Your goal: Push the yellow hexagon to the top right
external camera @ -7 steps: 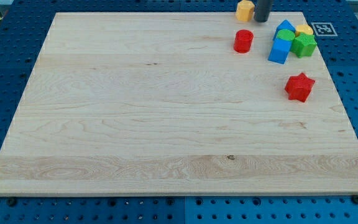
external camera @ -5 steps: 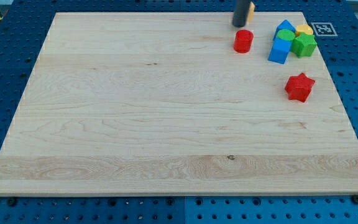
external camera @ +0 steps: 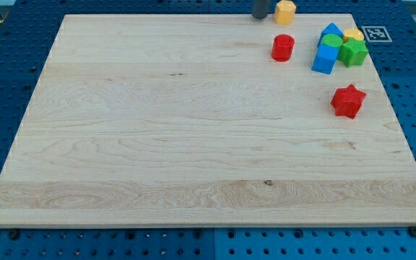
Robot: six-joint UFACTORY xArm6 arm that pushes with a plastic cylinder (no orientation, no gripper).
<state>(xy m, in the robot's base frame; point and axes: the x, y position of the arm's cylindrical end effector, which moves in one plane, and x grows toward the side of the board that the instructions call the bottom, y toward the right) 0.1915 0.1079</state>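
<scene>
Pale wooden surface (external camera: 157, 130) lies on a blue perforated base (external camera: 6, 72), with a black-and-white marker tag (external camera: 375, 33) just off its far right corner. At the far edge, right of centre, sits the yellow hexagon (external camera: 285, 11). My tip (external camera: 260, 16) stands just to its left, close beside it; whether they touch cannot be told. The arm has no gripper, only the dark rod, and it holds nothing. Just nearer than the hexagon, a red cylinder (external camera: 282, 48) stands alone. Further right is a tight cluster: a blue block (external camera: 326, 58) nearest, a second blue block (external camera: 331, 32) behind it, a green block (external camera: 352, 52) to the right, and a yellow block (external camera: 353, 35) at the back. A red star (external camera: 348, 100) lies apart, nearer and to the right.
</scene>
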